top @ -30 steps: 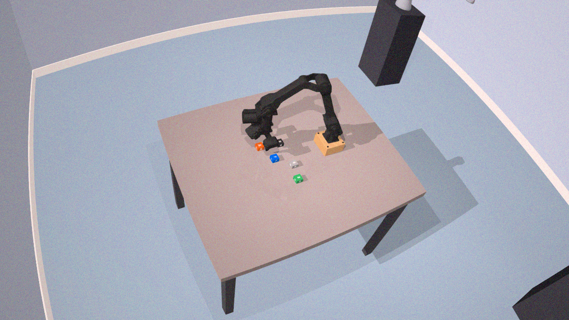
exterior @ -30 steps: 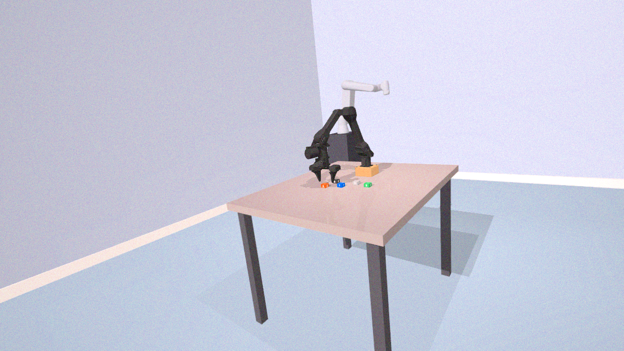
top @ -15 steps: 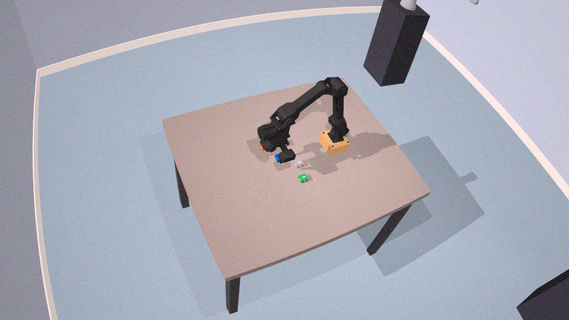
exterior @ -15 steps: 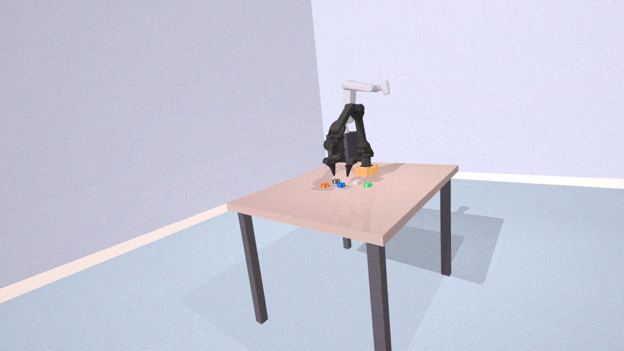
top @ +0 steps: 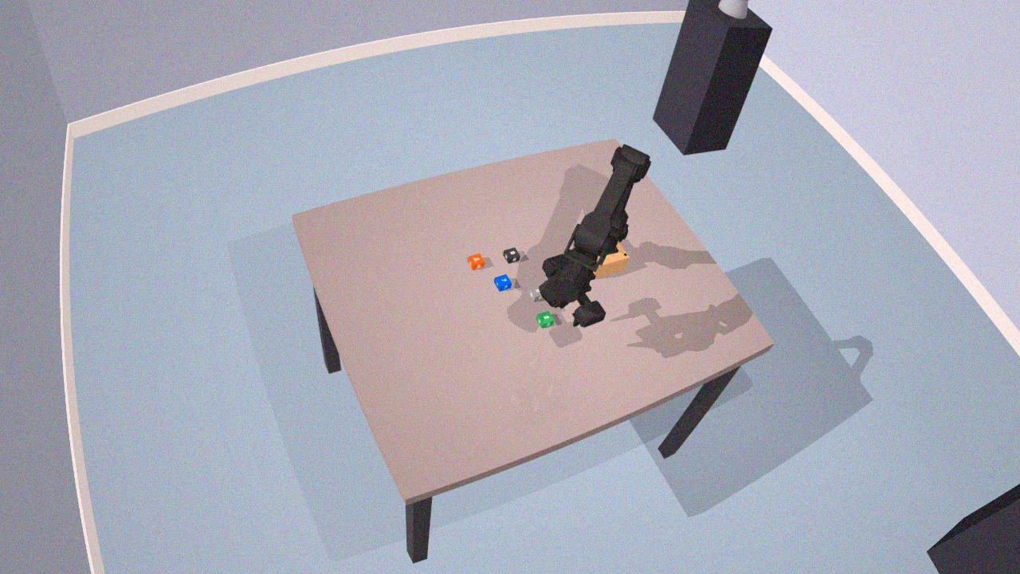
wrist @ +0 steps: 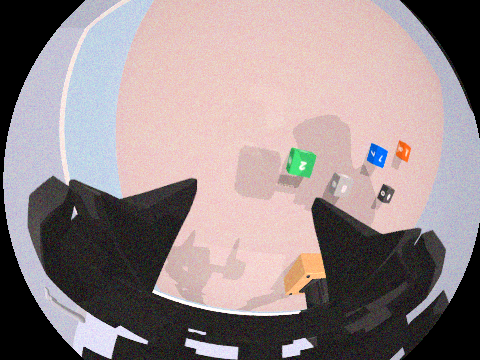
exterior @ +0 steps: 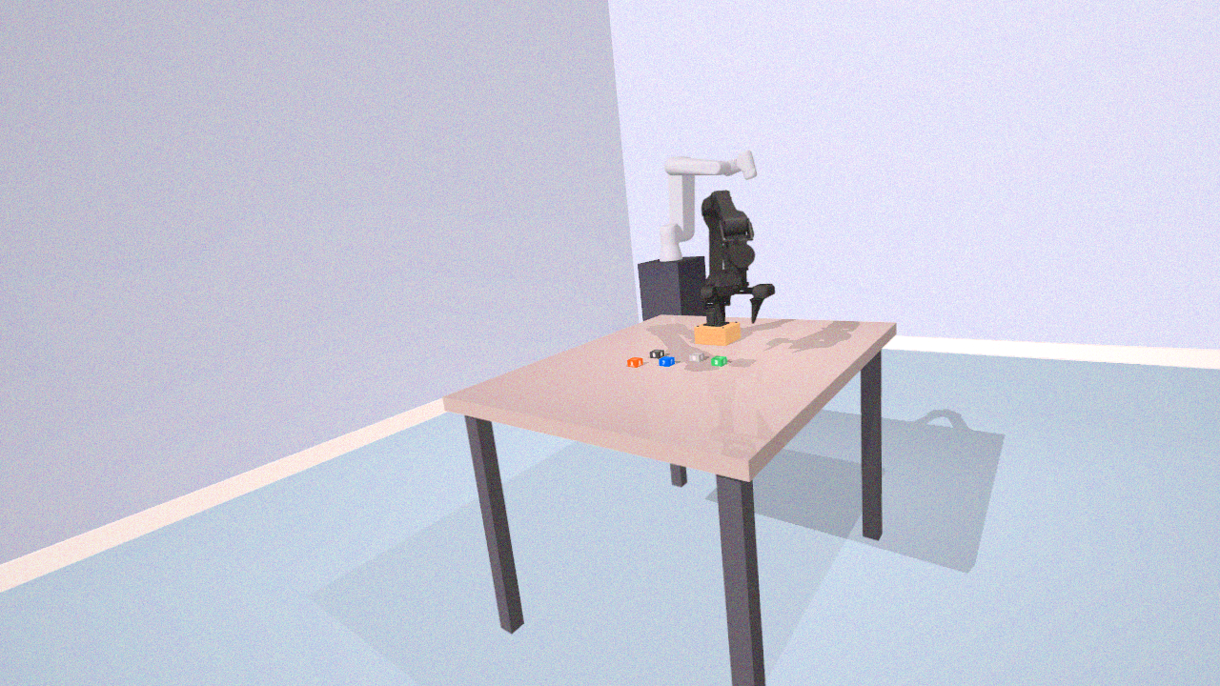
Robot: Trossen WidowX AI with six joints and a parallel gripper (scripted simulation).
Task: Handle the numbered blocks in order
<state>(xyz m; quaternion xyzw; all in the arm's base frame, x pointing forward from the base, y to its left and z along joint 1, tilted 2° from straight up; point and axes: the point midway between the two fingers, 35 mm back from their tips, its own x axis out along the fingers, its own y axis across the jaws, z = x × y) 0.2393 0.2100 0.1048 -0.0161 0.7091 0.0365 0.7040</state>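
My gripper (wrist: 258,195) is open and empty, raised above the table on the green block's side of the row. The green block (top: 544,320) (exterior: 719,361) (wrist: 301,163) shows a 2 and lies ahead of the fingertips in the wrist view. The grey block (top: 535,293) (exterior: 697,357) (wrist: 341,185) lies beyond the right fingertip; its digit is unclear. The blue block (top: 503,282) (exterior: 666,361) (wrist: 377,155) shows a 7. The black block (top: 511,254) (exterior: 657,353) (wrist: 385,193) seems to show a 0. The orange block (top: 476,261) (exterior: 634,362) (wrist: 403,151) has an unclear digit.
The arm's orange base (top: 612,262) (exterior: 717,333) (wrist: 303,272) stands on the table (top: 456,414) (exterior: 597,409) behind the blocks. Arm shadows fall across the grey block's area. A white robot arm (exterior: 681,200) stands on a dark pedestal (top: 711,81) (exterior: 671,288) beyond the table.
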